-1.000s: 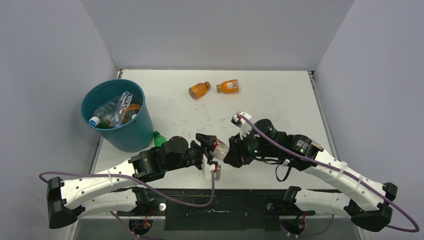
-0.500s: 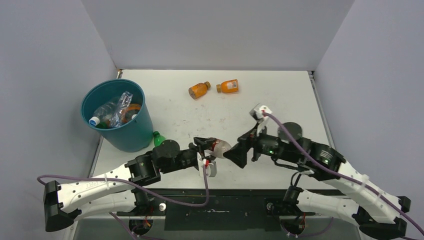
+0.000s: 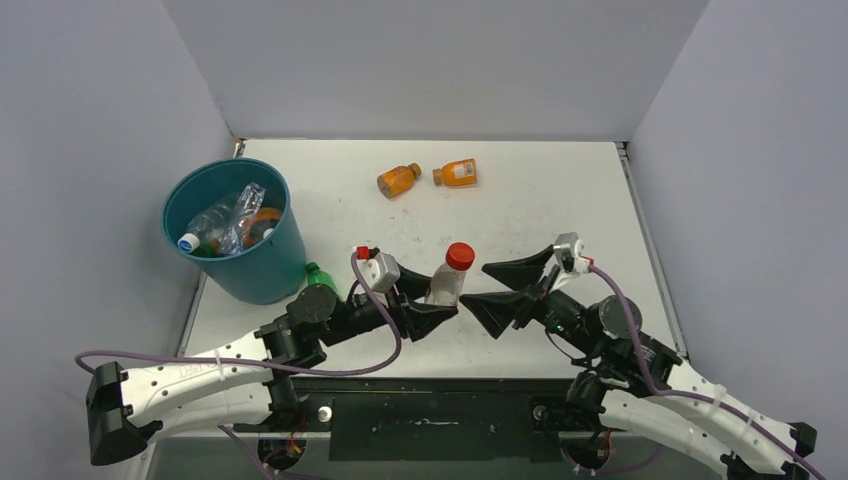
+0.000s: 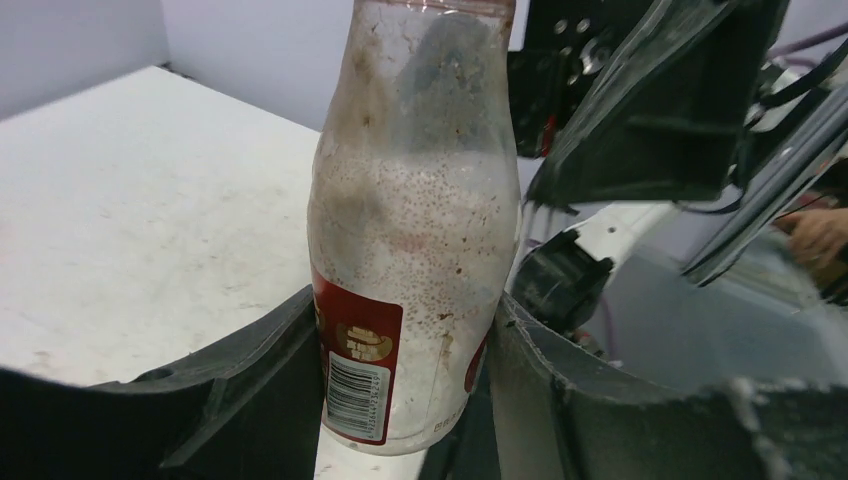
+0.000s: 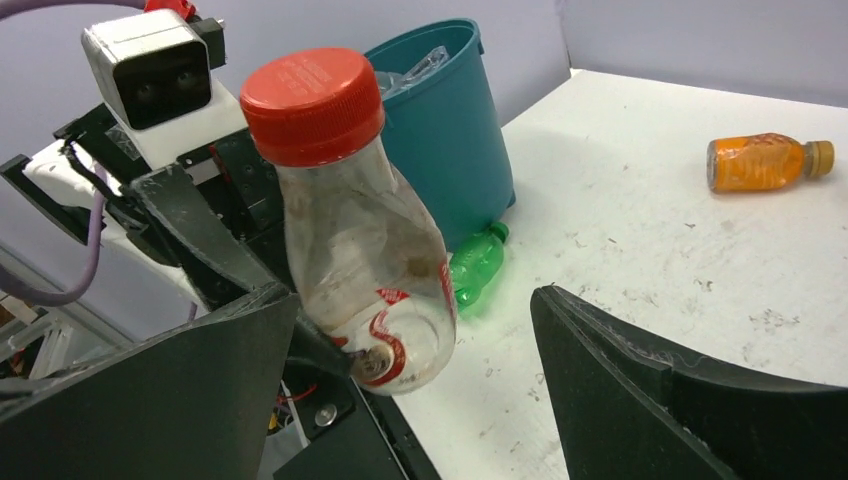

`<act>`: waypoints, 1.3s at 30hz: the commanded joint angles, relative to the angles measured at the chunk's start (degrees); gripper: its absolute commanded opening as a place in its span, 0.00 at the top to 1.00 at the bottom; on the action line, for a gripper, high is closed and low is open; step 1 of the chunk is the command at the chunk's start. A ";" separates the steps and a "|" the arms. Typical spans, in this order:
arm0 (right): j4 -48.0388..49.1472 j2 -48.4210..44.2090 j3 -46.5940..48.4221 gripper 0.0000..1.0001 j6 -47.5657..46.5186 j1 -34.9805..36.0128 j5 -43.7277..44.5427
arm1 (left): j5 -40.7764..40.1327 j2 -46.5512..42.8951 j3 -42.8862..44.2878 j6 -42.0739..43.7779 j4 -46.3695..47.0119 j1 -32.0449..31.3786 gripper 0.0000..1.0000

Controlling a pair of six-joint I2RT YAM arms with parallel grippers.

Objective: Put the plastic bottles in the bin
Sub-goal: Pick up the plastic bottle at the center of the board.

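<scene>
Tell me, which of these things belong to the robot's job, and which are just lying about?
Job: red-capped bottle held in the left gripper; green bottle; two orange bottles; teal bin; bottles already inside.
Just there: table; purple cables.

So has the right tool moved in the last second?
Yes. The right tool has risen and opened beside the red-capped bottle.

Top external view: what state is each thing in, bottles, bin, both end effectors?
Red-capped bottle: capped, near upright, gripped at its base.
Left end effector: shut on that bottle.
Right end effector: open, empty.
Bin: upright, bottles inside.
Green bottle: lying beside bin.
Orange bottles: lying on their sides.
</scene>
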 commanded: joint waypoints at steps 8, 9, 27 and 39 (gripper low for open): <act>26.39 9.96 -3.90 0.09 3.93 1.26 -2.34 | 3.69 2.26 1.48 -14.50 6.51 0.10 0.83; 25.57 11.53 -3.40 0.07 3.73 1.58 -1.99 | 3.74 2.13 1.38 -14.33 6.80 0.10 0.83; 22.17 11.22 -5.67 0.69 -0.32 6.72 3.62 | -1.07 -5.25 -2.46 -13.56 8.01 0.10 0.04; 17.24 8.80 -9.14 0.72 -3.52 6.86 10.40 | -20.90 -9.75 11.01 -14.79 -9.32 0.54 0.04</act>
